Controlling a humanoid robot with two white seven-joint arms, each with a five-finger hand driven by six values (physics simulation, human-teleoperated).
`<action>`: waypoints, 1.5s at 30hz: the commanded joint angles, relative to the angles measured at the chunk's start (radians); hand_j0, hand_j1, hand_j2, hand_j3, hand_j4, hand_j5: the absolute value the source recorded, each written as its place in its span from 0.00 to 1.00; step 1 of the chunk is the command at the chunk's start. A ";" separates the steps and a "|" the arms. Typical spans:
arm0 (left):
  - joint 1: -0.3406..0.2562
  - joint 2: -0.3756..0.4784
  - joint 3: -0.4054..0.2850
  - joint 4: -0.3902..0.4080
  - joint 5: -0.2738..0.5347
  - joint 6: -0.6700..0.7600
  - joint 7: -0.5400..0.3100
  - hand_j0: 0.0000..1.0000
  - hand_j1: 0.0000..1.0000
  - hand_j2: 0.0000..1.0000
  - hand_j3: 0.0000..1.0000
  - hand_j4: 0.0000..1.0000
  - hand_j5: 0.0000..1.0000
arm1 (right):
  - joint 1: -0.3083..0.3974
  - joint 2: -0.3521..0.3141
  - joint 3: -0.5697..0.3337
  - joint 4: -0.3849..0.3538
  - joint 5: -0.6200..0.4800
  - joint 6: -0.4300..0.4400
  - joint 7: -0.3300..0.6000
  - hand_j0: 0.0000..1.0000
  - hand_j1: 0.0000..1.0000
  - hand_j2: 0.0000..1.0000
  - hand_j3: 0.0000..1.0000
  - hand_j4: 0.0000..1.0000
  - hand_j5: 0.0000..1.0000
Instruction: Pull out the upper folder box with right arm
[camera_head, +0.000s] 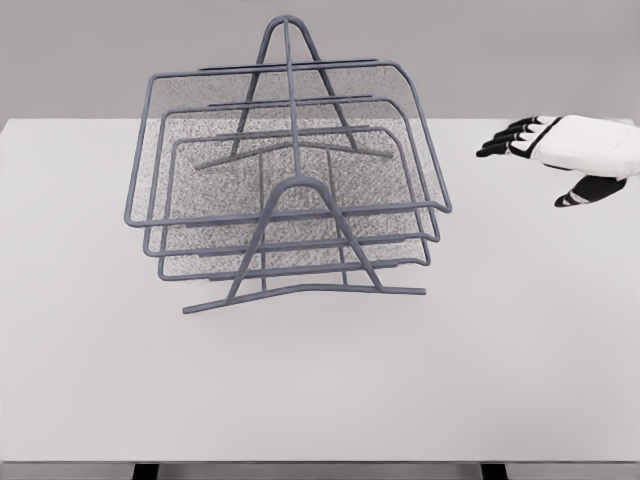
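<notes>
The right hand hung over the table at the right edge, fingers spread and relaxed, holding nothing. The top tray of the 3 in the wire rack lay well apart to its left, its front rail running left to right. The left hand was out of view.

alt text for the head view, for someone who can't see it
A grey wire rack holding three stacked mesh trays stands on a white table, left of centre. The robot's white right hand hovers to the rack's right with its dark fingers spread, touching nothing.
</notes>
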 joint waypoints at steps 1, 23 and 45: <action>0.000 0.000 0.000 0.000 0.000 0.000 0.000 1.00 1.00 1.00 1.00 1.00 1.00 | -0.003 0.013 0.033 0.023 0.014 -0.002 0.000 1.00 1.00 1.00 1.00 1.00 1.00; 0.000 0.000 0.000 0.000 0.000 0.000 0.000 1.00 1.00 1.00 1.00 1.00 1.00 | -0.252 0.131 0.277 0.125 0.103 -0.002 0.000 1.00 1.00 1.00 1.00 1.00 1.00; 0.000 0.000 0.000 0.000 0.000 0.000 0.000 1.00 1.00 1.00 1.00 1.00 1.00 | -0.247 -0.151 0.221 0.138 0.094 -0.002 0.000 1.00 1.00 1.00 1.00 1.00 1.00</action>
